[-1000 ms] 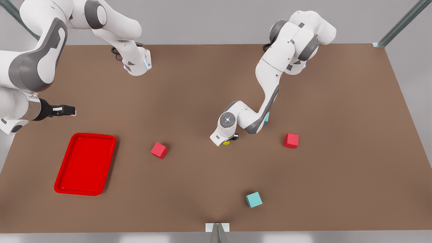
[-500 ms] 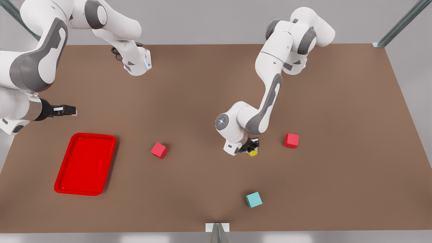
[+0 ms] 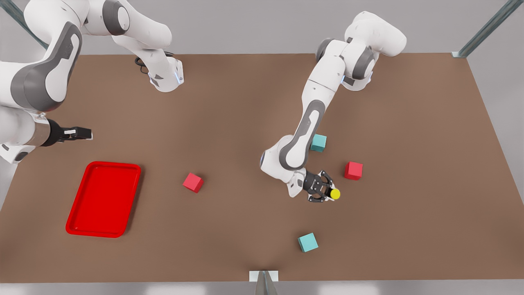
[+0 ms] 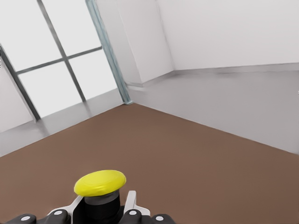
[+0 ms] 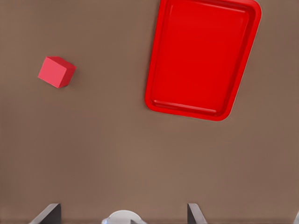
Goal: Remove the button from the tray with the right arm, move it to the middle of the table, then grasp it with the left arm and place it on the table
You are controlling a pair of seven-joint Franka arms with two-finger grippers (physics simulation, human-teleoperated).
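So my left tool (image 3: 327,193) is out over the middle-right of the tabletop (image 3: 409,229) in the front view, pinching the button (image 3: 334,194) by its dark body with the yellow cap poking out past the fingertips. The left wrist view gives the close look: the button (image 4: 100,189) sits squeezed between the two fingers (image 4: 131,205), cap up front, with bare brown tabletop (image 4: 196,158) stretching off to a far corner. The front view adds the neighbours: a red cube (image 3: 353,170) near the button on the front view's right, a teal cube (image 3: 318,142) beside my forearm, another teal cube (image 3: 308,242) closer to the near edge. My right tool (image 3: 77,133) waits at the front view's left, hanging above the tabletop just beyond the red tray (image 3: 104,199), and I can't tell how its fingers sit. Its wrist view looks straight down on the tray (image 5: 202,58) and a second red cube (image 5: 56,72), well apart from each other.
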